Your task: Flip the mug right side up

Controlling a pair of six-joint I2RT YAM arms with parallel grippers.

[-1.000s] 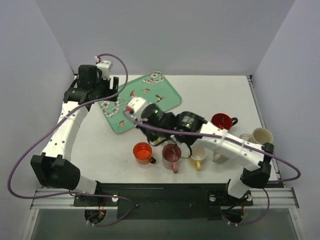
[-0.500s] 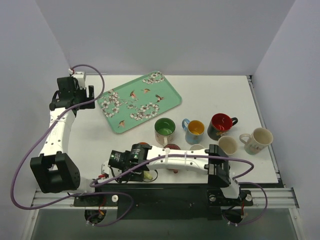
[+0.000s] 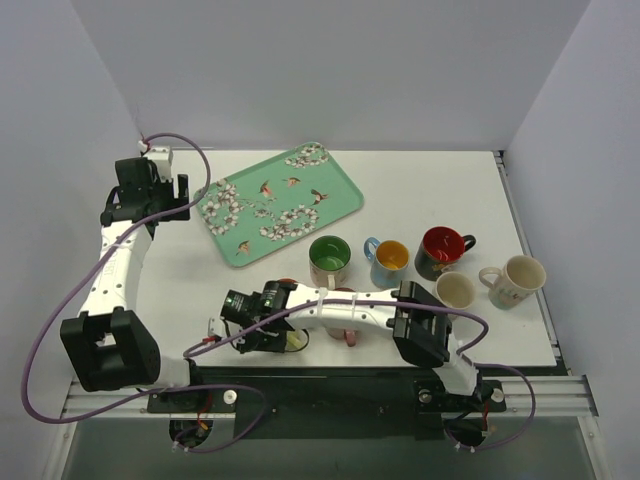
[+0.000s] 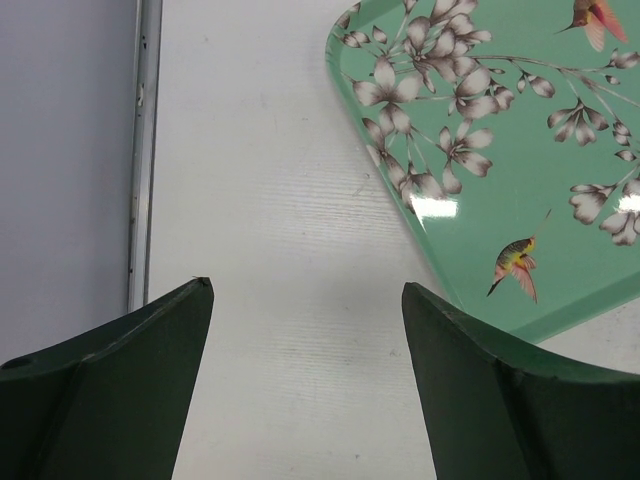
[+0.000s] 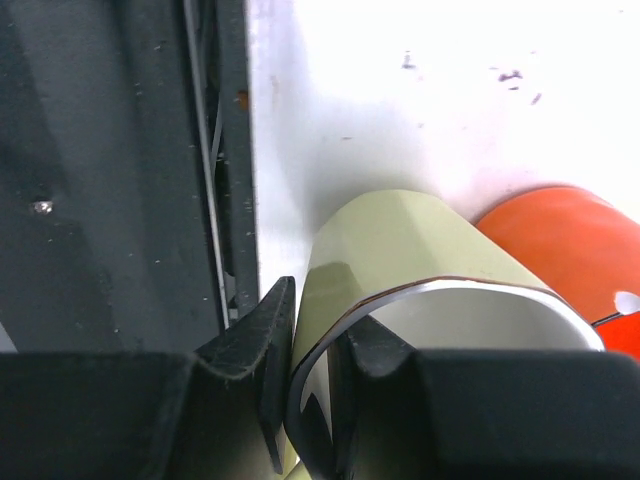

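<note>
Pale yellow-green ceramic mug with a white inside sits at the near edge of the white table, close to the black base rail. In the top view we see only a sliver of it under the right arm. Right gripper is pinching the mug's wall at the rim, one finger outside and one inside. We cannot tell from either view whether the mug stands fully upright. Orange glossy mug lies just beside it, touching or nearly so. Left gripper hangs spread wide over bare table at the far left, holding nothing, next to the corner of the green floral tray with birds. Green mug, blue mug with yellow inside and red-lined dark mug stand open side up in a row mid-table
</note>
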